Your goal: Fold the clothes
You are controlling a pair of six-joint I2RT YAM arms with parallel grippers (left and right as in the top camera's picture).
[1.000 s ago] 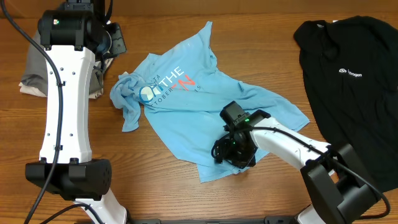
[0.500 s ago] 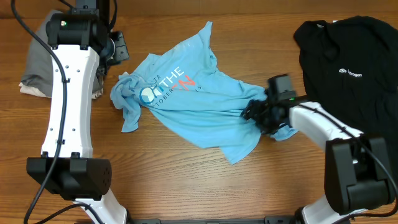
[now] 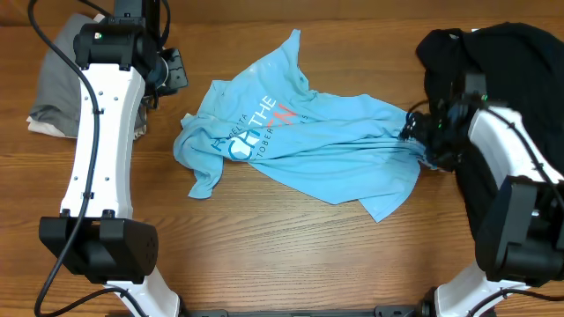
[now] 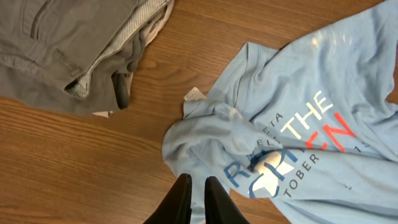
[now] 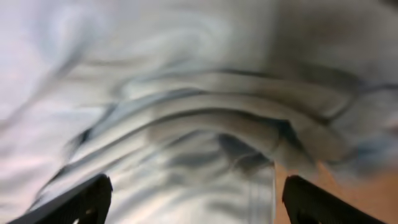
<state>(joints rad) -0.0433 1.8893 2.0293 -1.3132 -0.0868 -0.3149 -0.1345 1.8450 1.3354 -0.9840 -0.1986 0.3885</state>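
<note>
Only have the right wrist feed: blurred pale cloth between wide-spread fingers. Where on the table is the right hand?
Observer: Right hand is at the right edge of the light blue cotton T-shirt, where its folds bunch together.
Operator: Anything beside it?
Observer: A black T-shirt with a small white logo lies just to the right, partly under that arm.
Operator: Left hand?
Observer: Left hand is shut, fingertips aimed at the blue shirt's crumpled left end.
</note>
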